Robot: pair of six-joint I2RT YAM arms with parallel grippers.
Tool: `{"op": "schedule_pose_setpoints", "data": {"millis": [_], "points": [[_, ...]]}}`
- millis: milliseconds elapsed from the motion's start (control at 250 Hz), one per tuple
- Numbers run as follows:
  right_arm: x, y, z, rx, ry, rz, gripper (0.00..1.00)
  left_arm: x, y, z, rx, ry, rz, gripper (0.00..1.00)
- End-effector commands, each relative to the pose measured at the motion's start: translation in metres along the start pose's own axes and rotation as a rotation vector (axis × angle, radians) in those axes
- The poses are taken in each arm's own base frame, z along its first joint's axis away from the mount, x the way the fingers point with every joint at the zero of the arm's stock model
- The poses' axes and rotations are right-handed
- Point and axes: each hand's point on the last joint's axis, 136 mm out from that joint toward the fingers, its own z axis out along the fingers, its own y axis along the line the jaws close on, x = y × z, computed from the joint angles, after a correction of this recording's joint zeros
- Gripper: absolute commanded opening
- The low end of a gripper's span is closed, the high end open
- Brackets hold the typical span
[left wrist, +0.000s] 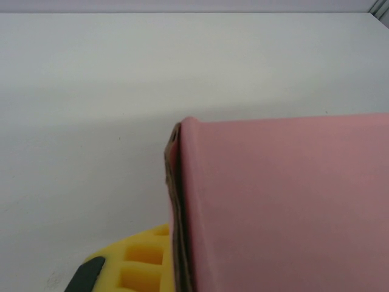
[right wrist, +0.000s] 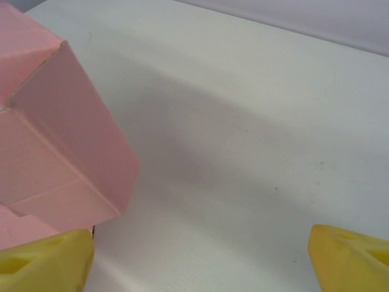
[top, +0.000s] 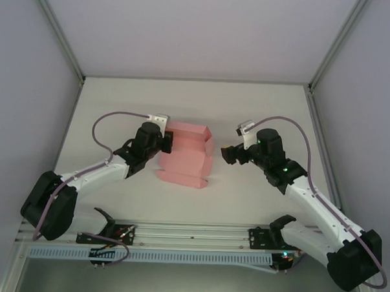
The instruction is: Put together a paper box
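The pink paper box lies partly folded in the middle of the table, with flaps standing up along its right side. My left gripper is shut on the box's left edge. In the left wrist view a pink panel rises beside one yellow finger, and the other finger is hidden behind the card. My right gripper hovers open just right of the box. Its yellow fingertips stand wide apart over bare table, the box's flap close to the left one.
Grey side walls and metal frame posts enclose the white table. A rail with cable chain runs along the near edge between the arm bases. Open table lies behind and to the right of the box.
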Motion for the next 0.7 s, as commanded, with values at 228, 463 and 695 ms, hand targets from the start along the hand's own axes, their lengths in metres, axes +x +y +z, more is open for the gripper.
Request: {"op": "schedule_pose_setpoints", "data": {"millis": [228, 463, 695], "points": [[-0.016, 0.039, 0.034, -0.276, 0.032, -0.077, 0.85, -0.008, -0.001, -0.006, 0.016, -0.022, 0.008, 0.0], [-0.031, 0.054, 0.064, -0.343, 0.033, -0.084, 0.74, -0.005, -0.002, 0.001, 0.014, -0.003, 0.002, 0.0], [-0.038, 0.044, 0.088, -0.163, 0.012, -0.061, 0.71, -0.002, -0.003, 0.006, 0.012, 0.011, -0.007, 0.0]]}}
